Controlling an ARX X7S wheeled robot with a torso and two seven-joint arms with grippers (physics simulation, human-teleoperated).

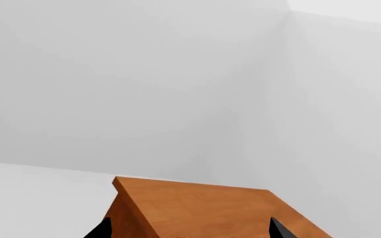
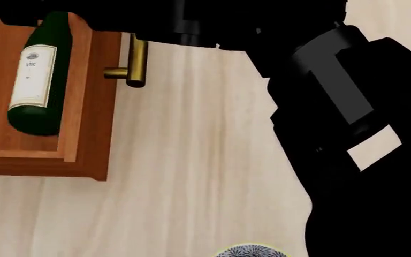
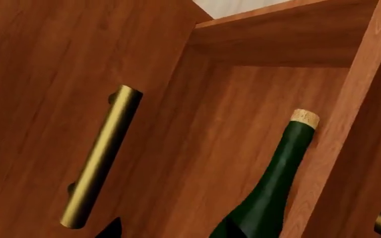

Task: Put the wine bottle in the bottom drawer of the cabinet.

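The dark-green wine bottle point(image 2: 36, 80) lies on its side inside the pulled-out bottom drawer point(image 2: 84, 134), white label up. In the right wrist view its corked neck point(image 3: 289, 148) rests on the drawer floor point(image 3: 237, 114) beside the drawer's front panel point(image 3: 369, 148). My right gripper point(image 3: 167, 232) is open just above the drawer; one fingertip point(image 3: 221, 231) is close beside the bottle and nothing is between the jaws. The cabinet point(image 3: 51, 74) shows an upper front with a brass handle point(image 3: 101, 156). My left gripper point(image 1: 190, 234) is open over the cabinet's top point(image 1: 210, 208).
The drawer's brass handle point(image 2: 135, 61) sticks out over the pale wood floor point(image 2: 191, 176). My black right arm point(image 2: 334, 107) fills the top and right of the head view. A patterned bowl point(image 2: 252, 251) peeks in at the bottom edge. White walls point(image 1: 177, 89) stand behind the cabinet.
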